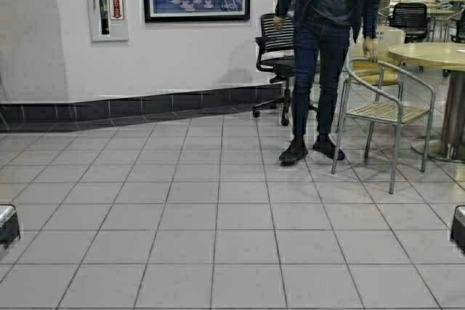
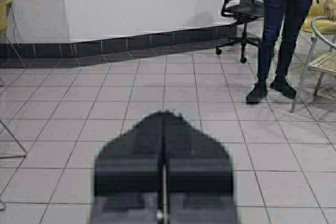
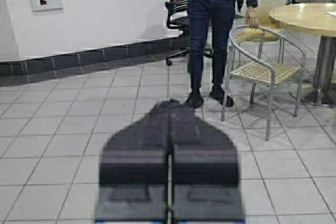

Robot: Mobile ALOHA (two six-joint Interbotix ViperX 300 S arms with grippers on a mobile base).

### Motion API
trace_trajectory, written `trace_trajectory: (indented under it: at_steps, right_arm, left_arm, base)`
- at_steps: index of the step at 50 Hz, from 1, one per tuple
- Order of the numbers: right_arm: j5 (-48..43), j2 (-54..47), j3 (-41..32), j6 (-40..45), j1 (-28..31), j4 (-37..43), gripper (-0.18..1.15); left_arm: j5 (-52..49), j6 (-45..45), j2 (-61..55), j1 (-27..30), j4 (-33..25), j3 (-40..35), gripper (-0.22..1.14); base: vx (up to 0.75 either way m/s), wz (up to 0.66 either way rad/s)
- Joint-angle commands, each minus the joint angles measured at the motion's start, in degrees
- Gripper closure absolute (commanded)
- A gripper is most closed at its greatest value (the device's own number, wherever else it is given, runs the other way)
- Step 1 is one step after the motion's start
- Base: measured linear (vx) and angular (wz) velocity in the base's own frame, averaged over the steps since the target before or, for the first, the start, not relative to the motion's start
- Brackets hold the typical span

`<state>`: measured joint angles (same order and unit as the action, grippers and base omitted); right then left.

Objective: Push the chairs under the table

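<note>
The table is in view on the right. Of one chair, only a yellow-tan edge with a thin chrome leg shows, at the border of the left wrist view. My left gripper is shut with nothing in it and hangs low over bare floor tiles. My right gripper is likewise shut and empty, pointing toward a standing person's feet. In the high view only the tips of my arms show, at the lower left and lower right edges.
A person stands ahead on the right. Beside them are a grey metal armchair and a round yellow pedestal table. A black wheeled office chair stands behind, against the white wall. Open tiled floor lies ahead.
</note>
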<state>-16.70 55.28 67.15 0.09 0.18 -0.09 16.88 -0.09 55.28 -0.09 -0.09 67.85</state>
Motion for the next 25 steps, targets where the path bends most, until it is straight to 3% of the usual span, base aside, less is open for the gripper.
trace_trajectory:
  at_steps: [1, 25]
  right_arm:
    - [0.44, -0.62, -0.35, 0.0, 0.35, -0.09, 0.96]
    - [3.52, -3.08, -0.97, 0.09, 0.35, -0.09, 0.93]
  left_arm:
    - [-1.49, -0.26, 0.09, -0.7, -0.09, -0.26, 0.94]
    - [-1.85, 0.35, -4.31, -0.7, 0.0, -1.05, 0.89]
  base:
    - [0.0, 0.0]
    - [0.02, 0.02]
